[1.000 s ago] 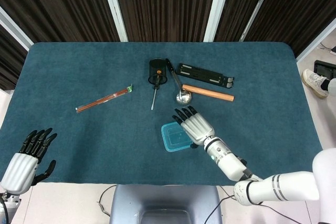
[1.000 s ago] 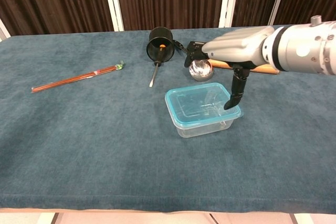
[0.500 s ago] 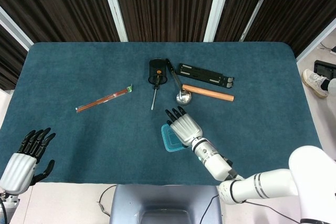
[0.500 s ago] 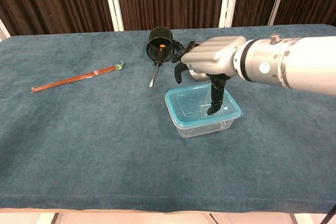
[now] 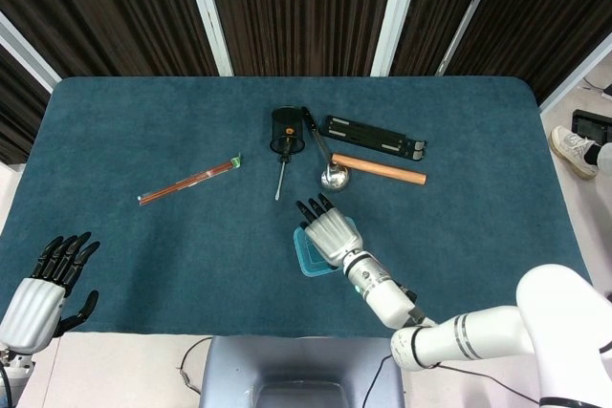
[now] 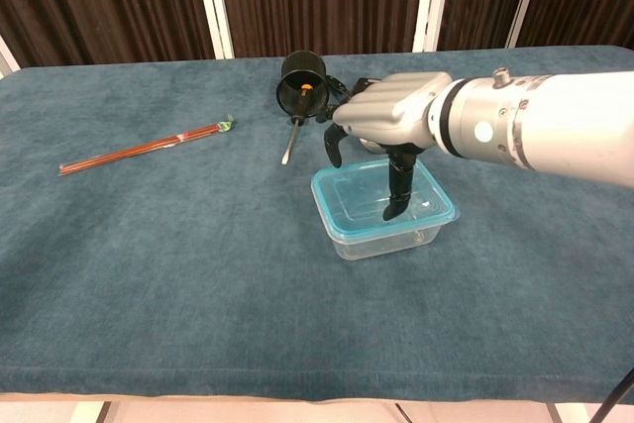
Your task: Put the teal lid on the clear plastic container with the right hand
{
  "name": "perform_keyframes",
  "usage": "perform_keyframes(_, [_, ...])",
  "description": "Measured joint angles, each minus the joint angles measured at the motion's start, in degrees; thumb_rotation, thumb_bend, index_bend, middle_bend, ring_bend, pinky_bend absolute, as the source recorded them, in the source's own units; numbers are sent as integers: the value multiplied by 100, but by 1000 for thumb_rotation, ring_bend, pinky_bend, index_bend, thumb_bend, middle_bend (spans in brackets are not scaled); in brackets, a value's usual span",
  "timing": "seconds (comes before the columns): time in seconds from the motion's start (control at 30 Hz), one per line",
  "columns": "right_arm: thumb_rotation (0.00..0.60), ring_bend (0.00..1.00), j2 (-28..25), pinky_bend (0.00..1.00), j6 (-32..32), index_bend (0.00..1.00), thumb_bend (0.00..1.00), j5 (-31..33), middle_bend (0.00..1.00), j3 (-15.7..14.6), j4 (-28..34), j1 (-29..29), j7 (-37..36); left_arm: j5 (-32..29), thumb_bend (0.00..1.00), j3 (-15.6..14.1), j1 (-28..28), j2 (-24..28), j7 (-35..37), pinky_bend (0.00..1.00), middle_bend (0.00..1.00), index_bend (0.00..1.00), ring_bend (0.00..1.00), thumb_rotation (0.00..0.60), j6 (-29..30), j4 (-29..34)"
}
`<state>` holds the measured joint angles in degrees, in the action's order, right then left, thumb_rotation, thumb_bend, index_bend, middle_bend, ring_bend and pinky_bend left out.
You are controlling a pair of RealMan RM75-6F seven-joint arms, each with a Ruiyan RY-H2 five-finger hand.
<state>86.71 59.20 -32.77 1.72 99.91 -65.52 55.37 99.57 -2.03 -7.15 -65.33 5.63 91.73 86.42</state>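
Whereas a second ago it stood off to one side, the right hand now hovers fingers-spread, holding nothing, directly over the teal lid, which appears seated on the clear plastic container, ready for pressing.

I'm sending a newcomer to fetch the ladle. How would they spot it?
Go to the far middle of the blue table, between the tipped black cup and the flat black stand. The ladle has a shiny metal bowl and a black handle, unlike its neighbours.
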Motion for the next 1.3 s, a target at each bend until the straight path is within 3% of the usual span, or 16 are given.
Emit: perform_keyframes(1.3, [600,28,48,127,-229,461,243,146,50,-105,-159,-108,-21,-20,441,13,3,-19,-40,17,0,0,0,600,-6,3])
